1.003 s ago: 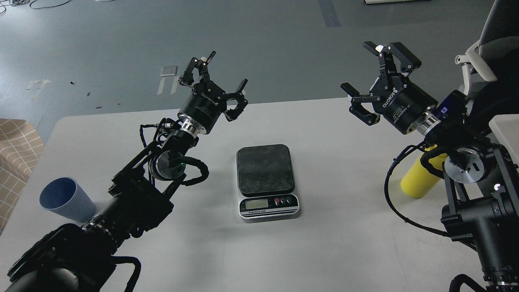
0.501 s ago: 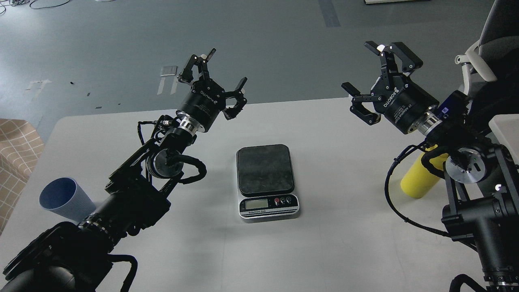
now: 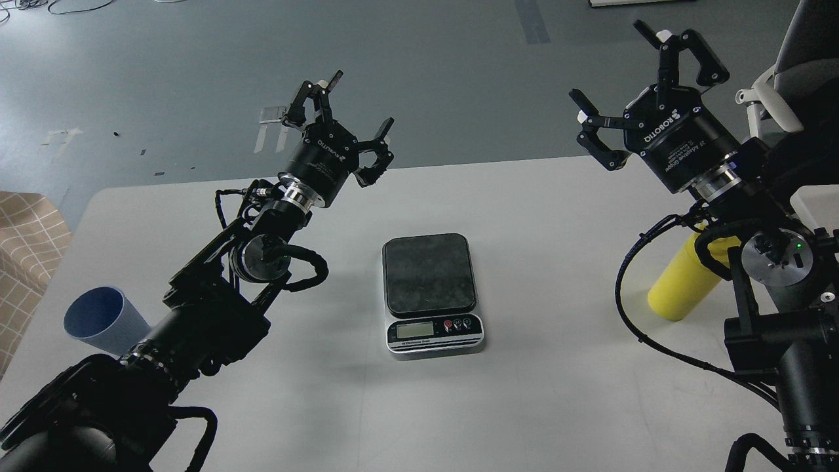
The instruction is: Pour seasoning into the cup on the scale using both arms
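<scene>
The scale (image 3: 431, 292) sits at the middle of the white table (image 3: 537, 216), its dark platform bare. The light blue cup (image 3: 101, 321) stands at the table's left edge, partly behind my left arm. The yellow seasoning bottle (image 3: 682, 282) stands at the right, its top hidden behind my right arm. My left gripper (image 3: 344, 115) is open and empty, raised above the table's far side, left of the scale. My right gripper (image 3: 645, 78) is open and empty, raised high above the far right of the table, above the bottle.
A checked tan cloth (image 3: 26, 249) lies off the table's left edge. A white and dark chair (image 3: 786, 78) stands at the far right. Grey floor lies beyond the table's far edge.
My right gripper has risen and moved right, uncovering more of the bottle. My left gripper has drifted slightly up and to the left. Both stay open.
</scene>
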You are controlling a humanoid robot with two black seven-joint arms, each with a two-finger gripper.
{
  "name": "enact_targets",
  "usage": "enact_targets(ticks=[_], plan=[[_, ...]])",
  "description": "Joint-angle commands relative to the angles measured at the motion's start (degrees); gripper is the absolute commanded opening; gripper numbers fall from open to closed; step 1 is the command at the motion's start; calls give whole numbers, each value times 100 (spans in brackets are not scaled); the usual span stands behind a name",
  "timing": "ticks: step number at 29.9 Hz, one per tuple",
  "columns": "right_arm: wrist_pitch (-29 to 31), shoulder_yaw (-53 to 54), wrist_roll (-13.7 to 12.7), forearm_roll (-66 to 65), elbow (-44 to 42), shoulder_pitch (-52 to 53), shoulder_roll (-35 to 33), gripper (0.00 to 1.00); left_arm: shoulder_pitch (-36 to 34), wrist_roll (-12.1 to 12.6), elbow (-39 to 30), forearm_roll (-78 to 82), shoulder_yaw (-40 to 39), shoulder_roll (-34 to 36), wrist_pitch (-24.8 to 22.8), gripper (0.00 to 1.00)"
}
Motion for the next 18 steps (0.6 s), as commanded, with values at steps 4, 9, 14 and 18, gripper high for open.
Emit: enact_targets(ticks=[4,9,14,18], plan=[[-255,14,13,443,-10,-10,0,99,-41,8,1,0,-16,69,0,100],[-413,14,48,637,-1,-10,0,99,-50,25,-8,8,1,78,0,100],[-483,23,57,646,16,-37,0,100,-111,-10,-8,17,19,121,0,100],[-554,14,48,733,16,-72,0,100,-120,-45,-8,17,1,148,0,100]])
